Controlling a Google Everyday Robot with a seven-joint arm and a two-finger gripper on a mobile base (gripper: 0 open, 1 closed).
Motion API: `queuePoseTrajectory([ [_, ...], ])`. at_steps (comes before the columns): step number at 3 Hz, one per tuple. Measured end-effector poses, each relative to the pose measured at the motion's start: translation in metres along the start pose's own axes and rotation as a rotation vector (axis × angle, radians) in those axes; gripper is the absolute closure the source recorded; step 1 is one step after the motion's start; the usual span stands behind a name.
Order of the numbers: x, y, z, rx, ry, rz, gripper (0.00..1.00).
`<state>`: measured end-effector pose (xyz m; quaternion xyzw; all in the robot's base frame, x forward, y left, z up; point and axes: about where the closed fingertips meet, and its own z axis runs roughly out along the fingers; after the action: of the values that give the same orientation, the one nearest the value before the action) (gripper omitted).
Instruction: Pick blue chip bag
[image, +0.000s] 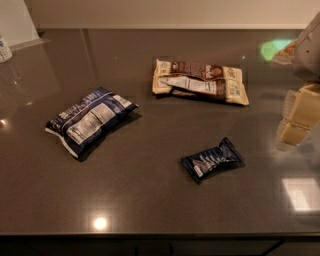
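Note:
The blue chip bag (90, 120) lies on the dark countertop (150, 200) at the left. It is a puffy navy bag with a white nutrition-label panel facing up. My gripper (298, 119) hangs at the far right edge of the view, above the counter, cream-coloured and blurred. It is far to the right of the bag and holds nothing that I can see.
A small dark blue snack packet (212, 160) lies right of centre. Brown and cream flat packages (200, 81) lie at the back centre. A white container (5, 49) stands at the far left edge. The counter's front edge runs along the bottom.

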<state>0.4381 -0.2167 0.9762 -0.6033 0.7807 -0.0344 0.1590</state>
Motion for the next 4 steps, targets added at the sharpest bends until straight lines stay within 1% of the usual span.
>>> queuePoseTrajectory([
  [1, 0.000, 0.000, 0.000, 0.000, 0.000, 0.000, 0.00],
  [2, -0.004, -0.001, 0.001, 0.000, -0.020, 0.002, 0.00],
  [3, -0.023, -0.004, 0.005, -0.007, -0.092, -0.002, 0.00],
  [4, -0.059, -0.006, 0.019, -0.038, -0.214, -0.018, 0.00],
])
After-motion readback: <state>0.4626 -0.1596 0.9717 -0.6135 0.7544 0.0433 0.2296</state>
